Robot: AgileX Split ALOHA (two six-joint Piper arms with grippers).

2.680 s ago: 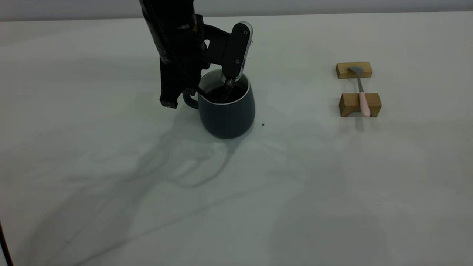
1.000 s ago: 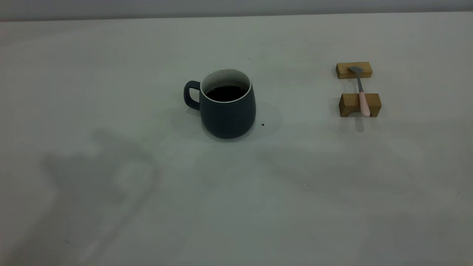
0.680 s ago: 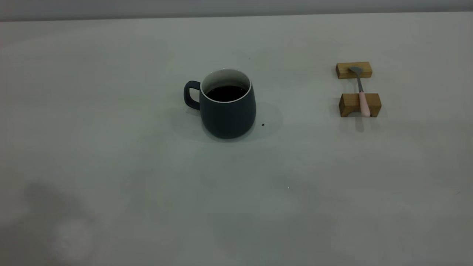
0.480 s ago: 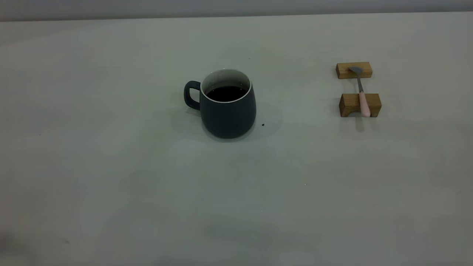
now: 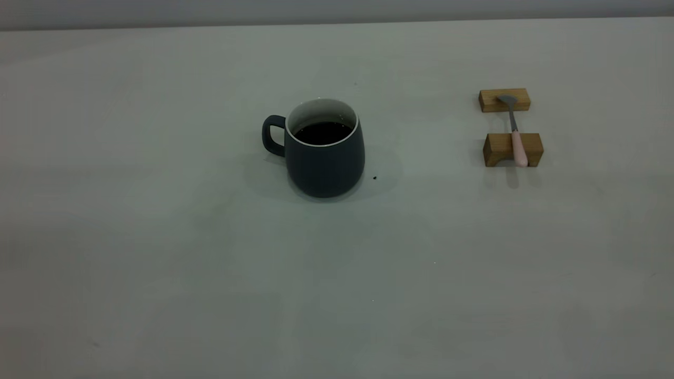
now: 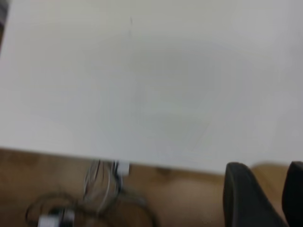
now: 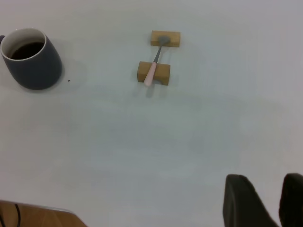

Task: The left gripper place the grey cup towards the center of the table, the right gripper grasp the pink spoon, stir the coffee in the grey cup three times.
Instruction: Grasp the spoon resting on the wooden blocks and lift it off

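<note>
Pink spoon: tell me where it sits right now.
In the exterior view, the slim pink-handled metal spoon lies at the table's right side, bridging two small wooden blocks, well right of the dark grey coffee mug.

two wooden blocks (image 5: 504, 100), wood floor (image 6: 180, 198), prob. cables (image 6: 102, 182)

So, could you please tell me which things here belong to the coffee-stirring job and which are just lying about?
Job:
- grey cup
- coffee
- pink spoon
- right gripper, finger gap visible
- left gripper, withdrawn past the table edge

Lying about:
- two wooden blocks propping the spoon
- dark speck
</note>
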